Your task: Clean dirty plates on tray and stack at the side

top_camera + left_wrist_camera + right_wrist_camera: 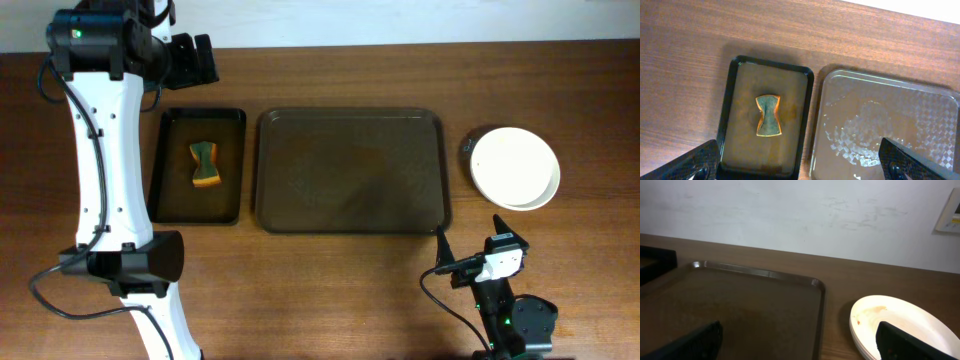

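The left arm [105, 150] climbs the left side of the overhead frame from its base near the lower left corner. Its white link passes beside the black tray [170, 165] and ends in a dark wrist in the upper left corner. There the left jaws point to the right, just past the black tray's top edge. In the left wrist view they are spread wide and empty, with one finger [690, 162] in the lower left corner and the other in the lower right. Between these two corners the camera looks down on the hourglass-shaped sponge [768, 116], which lies in the middle of the black tray. The right arm [497, 295] sits folded low in the lower right of the overhead frame. The right jaws point up and left, near the lower right corner of the tray [350, 215] but not touching it. In the right wrist view they are also spread wide and grip nothing. The plates [515, 168] are piled on the table [340, 75] at the right of the frame, beside the tray and apart from it. The top plate shows a faint orange smear in the right wrist view.
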`<state>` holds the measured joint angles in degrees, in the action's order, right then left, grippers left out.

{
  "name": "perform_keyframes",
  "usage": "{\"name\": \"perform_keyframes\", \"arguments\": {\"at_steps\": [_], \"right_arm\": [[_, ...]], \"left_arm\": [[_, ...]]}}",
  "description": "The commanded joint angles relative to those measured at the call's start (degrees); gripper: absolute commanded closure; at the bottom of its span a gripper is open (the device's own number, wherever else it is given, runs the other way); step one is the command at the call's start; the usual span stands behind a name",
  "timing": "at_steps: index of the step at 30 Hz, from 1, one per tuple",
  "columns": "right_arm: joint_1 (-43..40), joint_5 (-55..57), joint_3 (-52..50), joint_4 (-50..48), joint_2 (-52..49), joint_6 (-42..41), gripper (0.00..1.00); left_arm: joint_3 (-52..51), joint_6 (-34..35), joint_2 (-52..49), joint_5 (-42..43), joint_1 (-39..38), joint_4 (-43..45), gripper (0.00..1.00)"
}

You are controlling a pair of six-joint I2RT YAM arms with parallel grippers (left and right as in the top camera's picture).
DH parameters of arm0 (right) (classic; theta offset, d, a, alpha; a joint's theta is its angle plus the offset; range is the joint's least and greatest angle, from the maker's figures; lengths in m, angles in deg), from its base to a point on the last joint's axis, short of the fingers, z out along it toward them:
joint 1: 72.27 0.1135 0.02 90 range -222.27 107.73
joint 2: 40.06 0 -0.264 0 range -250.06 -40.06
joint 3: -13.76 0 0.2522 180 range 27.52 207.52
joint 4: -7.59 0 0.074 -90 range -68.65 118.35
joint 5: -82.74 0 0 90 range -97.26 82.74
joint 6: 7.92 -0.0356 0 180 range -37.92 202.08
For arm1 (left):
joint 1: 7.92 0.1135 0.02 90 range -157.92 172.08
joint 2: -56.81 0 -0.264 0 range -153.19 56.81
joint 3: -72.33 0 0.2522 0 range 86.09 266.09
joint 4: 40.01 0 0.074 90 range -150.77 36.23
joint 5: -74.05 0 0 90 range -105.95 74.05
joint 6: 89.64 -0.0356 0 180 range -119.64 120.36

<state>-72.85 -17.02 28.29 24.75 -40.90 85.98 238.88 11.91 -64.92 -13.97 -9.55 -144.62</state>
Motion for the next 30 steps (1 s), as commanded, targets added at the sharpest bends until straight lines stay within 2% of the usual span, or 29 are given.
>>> {"name": "perform_keyframes", "arguments": {"at_steps": [1,10,14,18,22,30], "right_arm": [[0.61,-0.50,-0.46,0.07,0.63,0.15,0.02],[0.61,-0.50,-0.46,0.07,0.63,0.15,0.02],[0.61,-0.50,-0.46,0.07,0.63,0.15,0.02],[0.61,-0.50,-0.46,0.07,0.63,0.15,0.02],[0.61,-0.50,-0.46,0.07,0.63,0.15,0.02],[0.61,-0.50,-0.46,0.07,0.63,0.15,0.02]], "left_arm": [[0.31,-0.33,-0.07,0.22,-0.07,0.07,0.00],[0.31,-0.33,0.33,0.22,-0.09,0.07,0.00],[0.31,-0.33,6.40,-1.73,-0.07,0.81,0.00],[0.31,-0.35,10.64,-1.75,-3.15,6.97,0.00],[0.31,-0.37,13.16,-7.43,-8.70,10.56,0.00],[0.31,-1.01,17.79,-7.85,-9.62,22.03,0.00]]}}
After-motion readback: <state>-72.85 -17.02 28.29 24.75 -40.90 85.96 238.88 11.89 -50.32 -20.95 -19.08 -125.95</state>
